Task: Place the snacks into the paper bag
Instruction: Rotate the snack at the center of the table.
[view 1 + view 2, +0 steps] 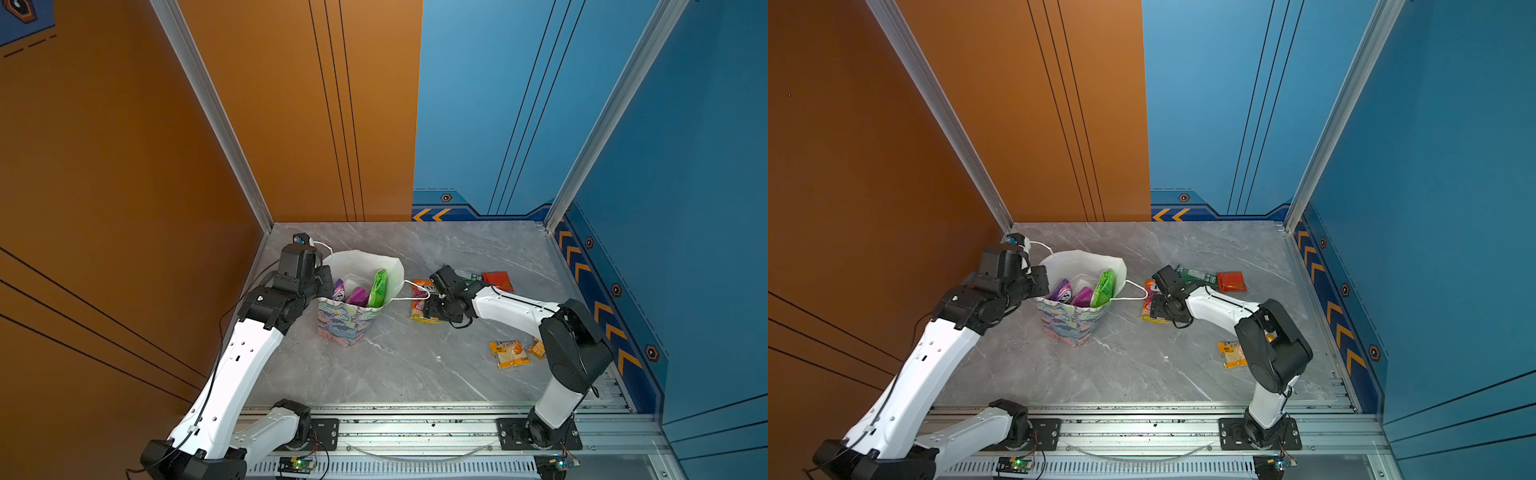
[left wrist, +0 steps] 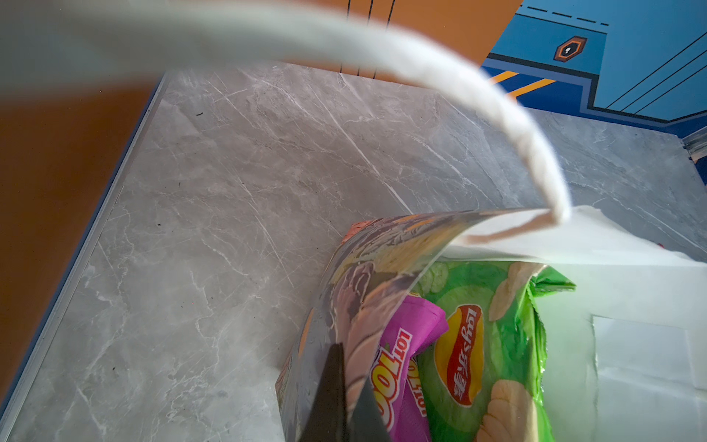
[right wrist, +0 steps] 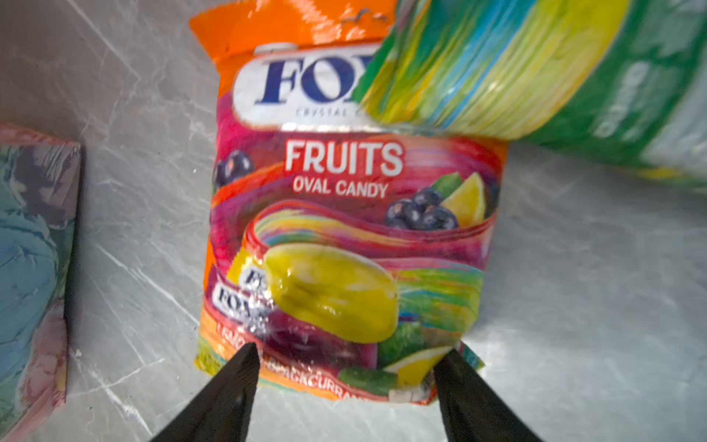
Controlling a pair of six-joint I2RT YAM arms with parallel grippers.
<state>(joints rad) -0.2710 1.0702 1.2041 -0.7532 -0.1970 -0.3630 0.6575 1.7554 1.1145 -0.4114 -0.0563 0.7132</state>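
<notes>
Black right claw (image 3: 350, 352) reaches low, spread over candy packet (image 3: 344, 229) – bag (image 1: 345, 324) at its 9 o'clock, green-white packet (image 3: 535, 76) overlapping it; left claw (image 2: 342, 359) pinches bag rim, chips (image 2: 497, 344) inside

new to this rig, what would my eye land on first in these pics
The flowery paper bag stands left of the table's middle, its rim pinched by the left fingers, with a bright green chip packet standing inside. Just beside it the right fingers are open at the edge of an orange fruit candy packet lying flat on the grey marble table.
</notes>
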